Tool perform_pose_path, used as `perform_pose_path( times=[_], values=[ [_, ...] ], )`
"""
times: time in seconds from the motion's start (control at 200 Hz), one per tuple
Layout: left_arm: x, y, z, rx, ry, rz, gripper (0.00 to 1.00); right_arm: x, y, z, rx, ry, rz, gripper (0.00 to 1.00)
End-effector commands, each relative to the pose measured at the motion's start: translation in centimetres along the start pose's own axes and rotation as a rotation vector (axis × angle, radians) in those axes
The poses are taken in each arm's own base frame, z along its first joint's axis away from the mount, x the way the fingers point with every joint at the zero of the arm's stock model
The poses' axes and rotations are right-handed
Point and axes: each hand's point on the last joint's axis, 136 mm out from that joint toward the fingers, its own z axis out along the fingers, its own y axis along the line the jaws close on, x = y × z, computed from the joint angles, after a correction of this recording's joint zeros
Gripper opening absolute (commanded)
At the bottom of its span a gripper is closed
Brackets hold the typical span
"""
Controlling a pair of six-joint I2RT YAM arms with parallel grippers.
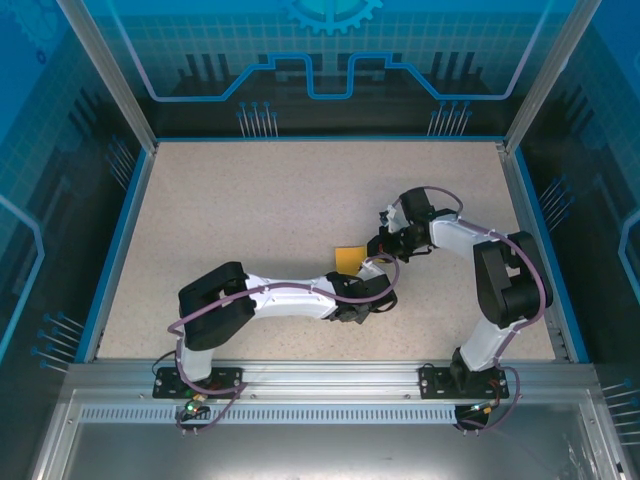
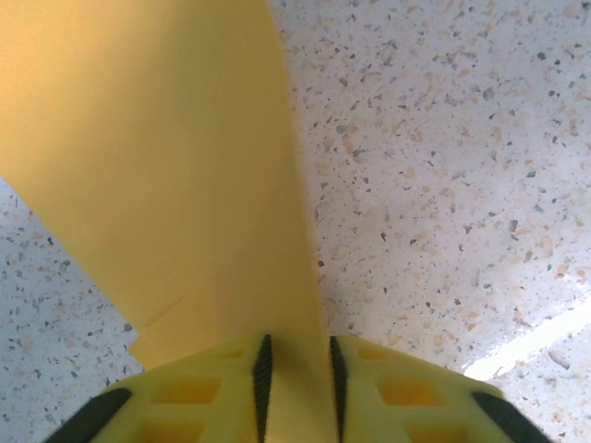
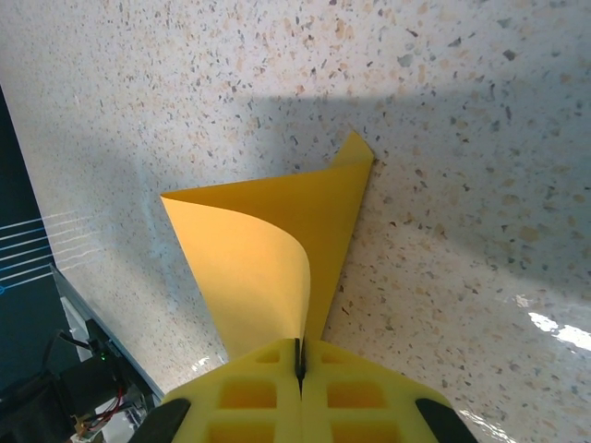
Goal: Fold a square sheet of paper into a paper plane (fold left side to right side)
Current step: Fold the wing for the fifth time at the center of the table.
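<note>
Speckled table (image 1: 250, 200), and the square sheet of paper (image 1: 348, 259) sits just right of centre in the top view, curled up. So the right gripper (image 3: 298, 355) is clamped tight on it, and the left gripper (image 2: 297, 388) has fingers slightly apart with the paper running between them.

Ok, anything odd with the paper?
The thin orange-yellow square sheet of paper isn't flat: it curls up off the speckled table, pinched in the shut right gripper, an edge between the parted jaws of the left gripper. No tears visible.
</note>
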Motion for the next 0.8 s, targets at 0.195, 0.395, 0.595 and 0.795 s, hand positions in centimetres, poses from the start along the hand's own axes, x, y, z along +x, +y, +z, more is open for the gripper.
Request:
perform_pose_path(
  times=[0.195, 0.395, 0.595, 0.795],
  values=[
    [0.0, -0.7, -0.1, 0.045, 0.008, -0.048, 0.14, -0.8, 1.6, -1.2, 0.007, -0.043, -0.103, 0.18],
    [-0.5, -0.8, -0.6, 0.152, 0.01, -0.122, 0.09, -2.2, 2.6, -5.4, 0.04, -0.209, -0.191, 0.49],
    [-0.7, -1.5, -0.3, 0.254, 0.047, -0.173, 0.07, -1.4, 1.2, -9.4, 0.103, -0.344, -0.207, 0.7],
    [-1.3, -1.8, -0.4, 0.385, 0.069, -0.255, 0.06, 1.3, -1.4, -9.0, 0.137, -0.333, -0.202, 0.77]
  ],
)
